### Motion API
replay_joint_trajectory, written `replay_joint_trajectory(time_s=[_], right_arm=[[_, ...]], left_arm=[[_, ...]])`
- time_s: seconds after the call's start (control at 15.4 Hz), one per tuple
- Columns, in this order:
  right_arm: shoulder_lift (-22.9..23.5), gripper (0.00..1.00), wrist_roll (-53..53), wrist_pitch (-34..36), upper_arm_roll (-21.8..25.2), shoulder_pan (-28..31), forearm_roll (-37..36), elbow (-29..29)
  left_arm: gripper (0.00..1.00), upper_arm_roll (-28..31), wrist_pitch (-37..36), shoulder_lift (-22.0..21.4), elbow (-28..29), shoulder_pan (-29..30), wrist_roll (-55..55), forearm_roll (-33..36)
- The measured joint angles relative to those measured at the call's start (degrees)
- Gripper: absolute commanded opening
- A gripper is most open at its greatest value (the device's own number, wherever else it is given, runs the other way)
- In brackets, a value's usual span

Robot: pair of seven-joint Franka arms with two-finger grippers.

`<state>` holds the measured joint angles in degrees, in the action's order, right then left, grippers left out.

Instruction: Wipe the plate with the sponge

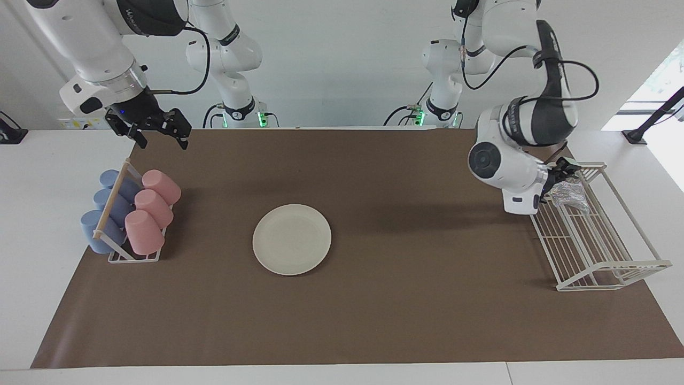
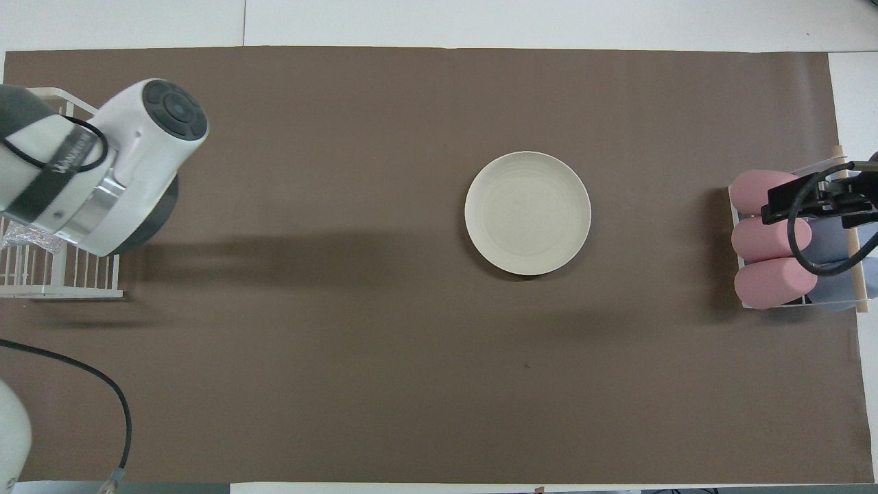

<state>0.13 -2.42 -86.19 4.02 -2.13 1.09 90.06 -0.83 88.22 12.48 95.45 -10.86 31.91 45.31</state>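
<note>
Cream-white, the plate [image 1: 292, 239] is laid flat near the middle of the brown mat [image 1: 374, 321] on the desk [image 1: 32, 214]. At the left arm's end, the silver sponge [image 1: 569, 193] is seen resting in the white wire rack [image 1: 604, 267]. The left pincer [image 1: 561, 172] is held just above the sponge, its fingers spread and gripping nothing. The right pincer [image 1: 160, 133] is kept waiting with fingers wide apart over the mat's edge, above the cup rack [image 1: 128, 256] of pink and blue cups.
</note>
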Motion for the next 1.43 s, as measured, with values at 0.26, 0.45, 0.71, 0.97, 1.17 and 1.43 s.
replay_joint_trajectory(time_s=[0.26, 0.45, 0.71, 0.97, 1.17, 1.43], right_arm=[[-0.1, 1.0, 0.0, 0.0, 0.0, 0.0, 0.0, 0.0], [-0.1, 1.0, 0.0, 0.0, 0.0, 0.0, 0.0, 0.0], [-0.1, 1.0, 0.0, 0.0, 0.0, 0.0, 0.0, 0.0], [-0.2, 1.0, 0.0, 0.0, -0.2, 0.0, 0.0, 0.0], [-0.2, 1.0, 0.0, 0.0, -0.5, -0.1, 0.0, 0.0], [-0.2, 1.0, 0.0, 0.0, -0.6, -0.1, 0.0, 0.0]], left_arm=[[1.0, 0.3, 0.1, -4.8, -2.4, 2.6, -5.9, -14.5], [1.0, 0.5, 0.1, -8.4, -2.4, 6.8, -14.8, -29.5], [1.0, 0.6, -0.2, -12.3, -1.6, 9.5, -19.6, -39.8], [1.0, -0.2, -0.2, -16.6, 2.9, 9.0, -19.6, -45.1], [1.0, -1.0, 0.6, -18.2, 3.9, 9.0, -19.6, -46.5], [1.0, -1.9, 1.5, -17.5, 1.0, 8.9, -19.6, -46.6]])
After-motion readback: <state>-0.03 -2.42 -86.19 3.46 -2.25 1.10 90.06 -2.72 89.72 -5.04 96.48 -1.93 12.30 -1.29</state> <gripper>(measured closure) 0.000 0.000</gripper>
